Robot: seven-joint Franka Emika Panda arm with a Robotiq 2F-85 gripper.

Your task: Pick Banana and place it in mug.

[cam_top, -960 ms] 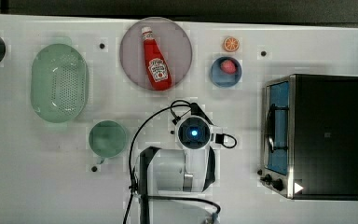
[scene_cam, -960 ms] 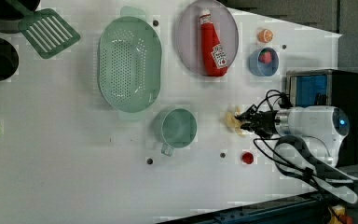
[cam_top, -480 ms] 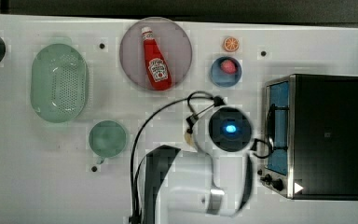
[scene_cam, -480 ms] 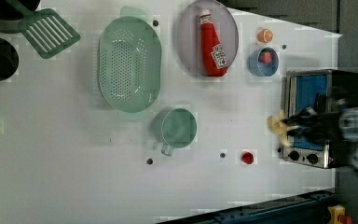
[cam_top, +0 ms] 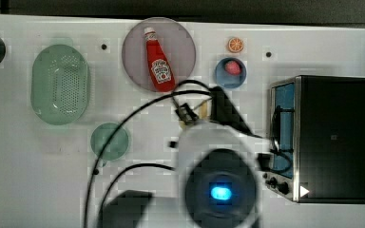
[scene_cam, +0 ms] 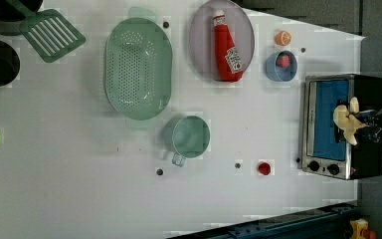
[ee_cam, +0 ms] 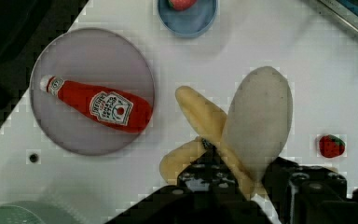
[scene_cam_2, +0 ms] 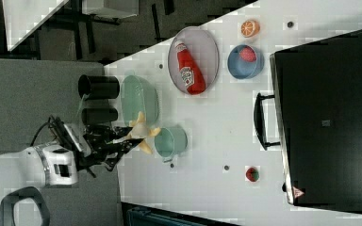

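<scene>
1. Banana (ee_cam: 214,126) is off the counter (scene_cam: 79,189), pale yellow with its peel flaps spread, and I see it clamped in my end effector (ee_cam: 228,172).
2. My end effector (scene_cam_2: 127,139) is grasping the banana (scene_cam_2: 141,134) by its lower end; in the wrist view the dark fingers (ee_cam: 200,172) close around it where the flaps meet.
3. In the right view, the banana hangs just beside the mug (scene_cam_2: 169,141), on the right view's left of it, not inside it.
4. In the left view, the banana (scene_cam: 347,122) shows in front of the toaster oven (scene_cam: 338,124), well apart from the mug (scene_cam: 189,137) on the left view's right.
5. In the top view, a bit of banana (cam_top: 200,110) peeks out at the arm's tip, to the top view's right of the mug (cam_top: 109,141).
6. The mug is teal-green, upright, and sits on the counter just below the pale green colander (scene_cam: 138,67) in the left view.
7. Beyond the mug in the left view, a ketchup bottle (scene_cam: 227,47) lies on a grey plate (scene_cam: 199,30).
8. Further from the mug, a blue bowl (scene_cam: 281,66) holds a red fruit, with an orange slice (scene_cam: 282,38) just beside it.
9. A small strawberry (scene_cam: 264,168) lies on the counter between the mug and the toaster oven.
</scene>
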